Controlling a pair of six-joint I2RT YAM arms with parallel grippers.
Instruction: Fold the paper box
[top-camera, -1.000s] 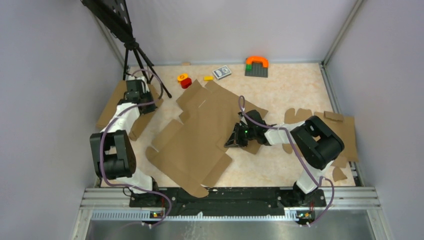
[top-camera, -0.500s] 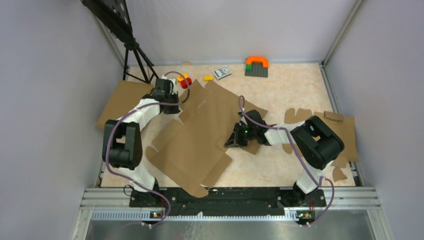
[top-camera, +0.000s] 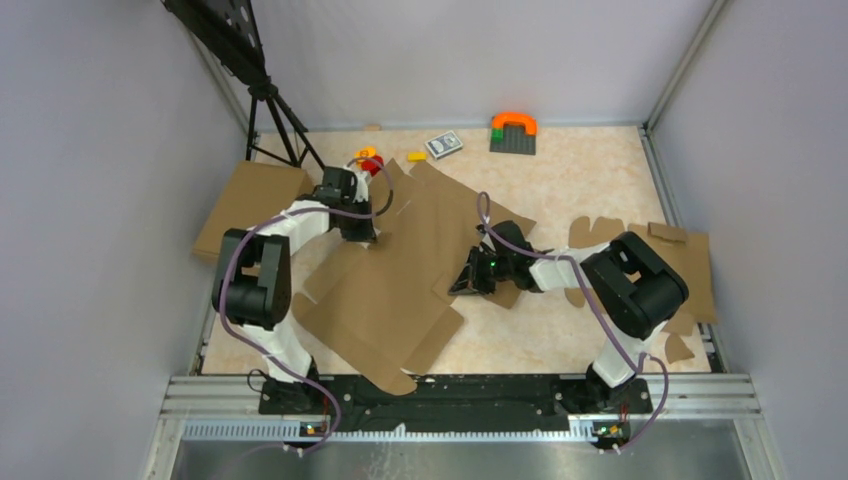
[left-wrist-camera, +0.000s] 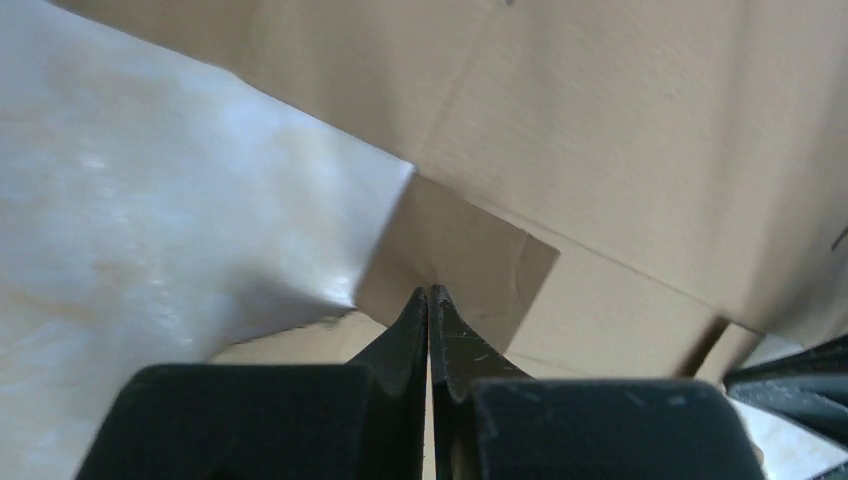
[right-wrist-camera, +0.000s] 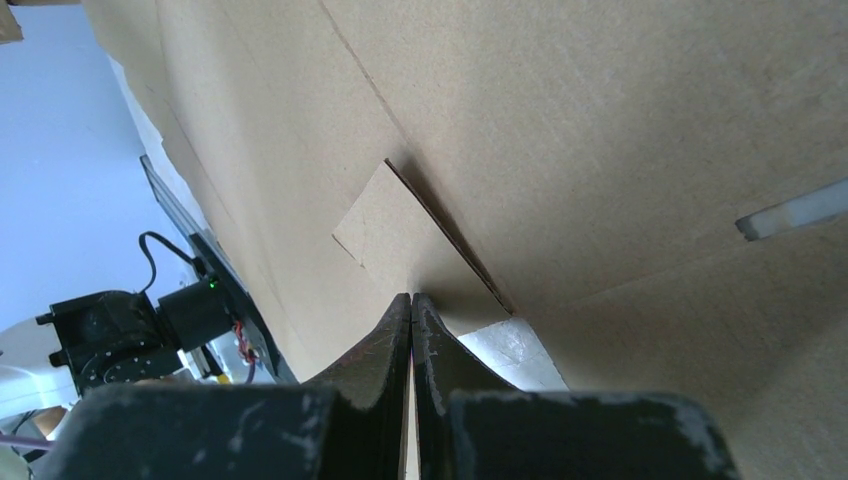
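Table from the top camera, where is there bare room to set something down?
Bare table at the far right, between the green block plate and the right arm. Another patch at the near edge, between the paper box and that arm's base. Cardboard pieces crowd both side edges.

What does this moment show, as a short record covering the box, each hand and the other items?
paper box: unfolded die-cut sheet, lying open mid-table
left hand: shut, tips at a small tab on the sheet's far-left edge
right hand: shut, tips at a small tab on the sheet's right edge
grip: cannot tell whether either tab is pinched
cardboard piece: left side
cardboard scraps: right side
far edge: card deck, orange arch
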